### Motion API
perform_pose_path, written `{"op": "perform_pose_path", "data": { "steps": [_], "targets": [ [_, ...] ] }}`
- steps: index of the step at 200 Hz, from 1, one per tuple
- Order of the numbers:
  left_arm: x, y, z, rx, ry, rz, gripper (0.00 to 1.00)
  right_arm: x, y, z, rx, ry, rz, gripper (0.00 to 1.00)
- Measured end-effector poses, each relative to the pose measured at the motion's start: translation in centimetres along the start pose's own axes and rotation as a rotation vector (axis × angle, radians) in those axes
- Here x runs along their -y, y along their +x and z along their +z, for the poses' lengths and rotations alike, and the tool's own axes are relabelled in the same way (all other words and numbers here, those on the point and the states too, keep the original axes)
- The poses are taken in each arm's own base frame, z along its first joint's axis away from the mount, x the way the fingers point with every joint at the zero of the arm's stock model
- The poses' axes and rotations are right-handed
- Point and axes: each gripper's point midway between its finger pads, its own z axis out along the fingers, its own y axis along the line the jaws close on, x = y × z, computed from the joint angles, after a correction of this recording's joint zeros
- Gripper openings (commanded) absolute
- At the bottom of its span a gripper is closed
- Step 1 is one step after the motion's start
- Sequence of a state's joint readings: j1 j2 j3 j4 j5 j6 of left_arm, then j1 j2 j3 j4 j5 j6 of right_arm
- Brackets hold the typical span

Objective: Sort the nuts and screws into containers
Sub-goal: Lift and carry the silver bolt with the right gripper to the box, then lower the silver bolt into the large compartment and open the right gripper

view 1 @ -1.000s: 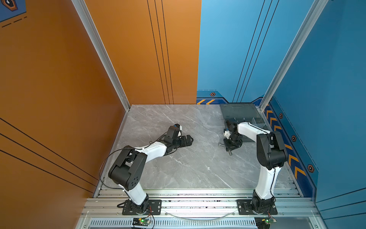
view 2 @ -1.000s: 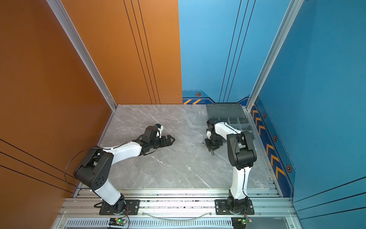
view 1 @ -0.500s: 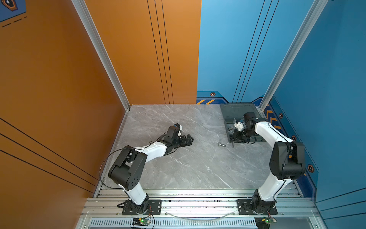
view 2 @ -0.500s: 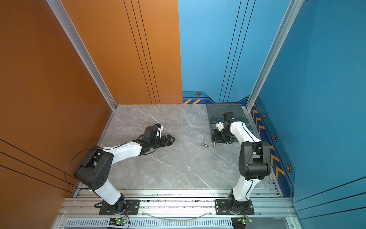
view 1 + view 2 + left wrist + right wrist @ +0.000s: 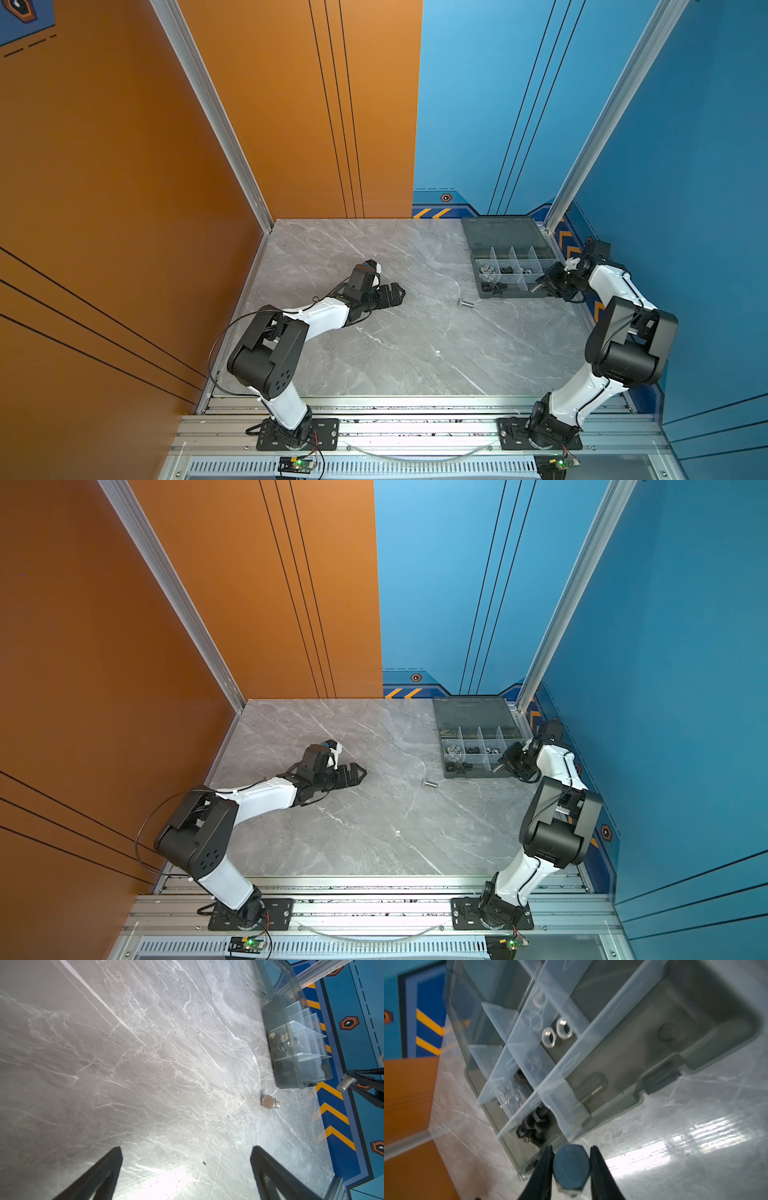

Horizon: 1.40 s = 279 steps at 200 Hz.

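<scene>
Silver hex-head screw [image 5: 572, 1165], head marking blurred, pinched between right fingers [image 5: 542, 1172] near organizer box [image 5: 695, 1022]; left fingers [image 5: 99, 1176] wide apart.

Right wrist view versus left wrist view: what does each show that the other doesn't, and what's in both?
Only right wrist: two silver hex nuts inside a compartment. Only left wrist: the loose silver screw on the table, and the open left claw. Both: the organizer box, and the right claw shut on a hex-head screw.
</scene>
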<state>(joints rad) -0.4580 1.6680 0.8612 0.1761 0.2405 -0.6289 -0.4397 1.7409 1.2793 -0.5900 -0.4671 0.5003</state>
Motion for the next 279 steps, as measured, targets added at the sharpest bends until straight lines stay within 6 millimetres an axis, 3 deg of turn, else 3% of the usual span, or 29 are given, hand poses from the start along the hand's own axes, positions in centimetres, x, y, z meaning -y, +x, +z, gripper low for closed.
{"op": "perform_pose_path", "data": {
  "steps": [30, 76, 115, 246, 279],
  "targets": [
    [-0.1, 0.2, 0.0, -0.004, -0.003, -0.001, 0.98, 0.3, -1.5, 0.3, 0.04, -0.014, 0.066, 0.0],
    [0.1, 0.0, -0.3, 0.004, 0.003, 0.001, 0.98, 1.2, -2.8, 2.4, 0.061, -0.007, 0.153, 0.0],
    [0.2, -0.1, -0.5, 0.01, 0.007, 0.003, 0.98, 1.0, -4.4, 2.7, 0.133, -0.031, 0.213, 0.0],
    [0.2, -0.1, -0.5, 0.014, 0.01, 0.004, 0.98, 2.1, -5.3, 3.9, 0.18, -0.016, 0.297, 0.0],
    [0.2, -0.1, -0.5, 0.014, 0.01, 0.004, 0.98, 2.7, -4.9, 4.9, 0.167, 0.009, 0.303, 0.16]
  ]
}}
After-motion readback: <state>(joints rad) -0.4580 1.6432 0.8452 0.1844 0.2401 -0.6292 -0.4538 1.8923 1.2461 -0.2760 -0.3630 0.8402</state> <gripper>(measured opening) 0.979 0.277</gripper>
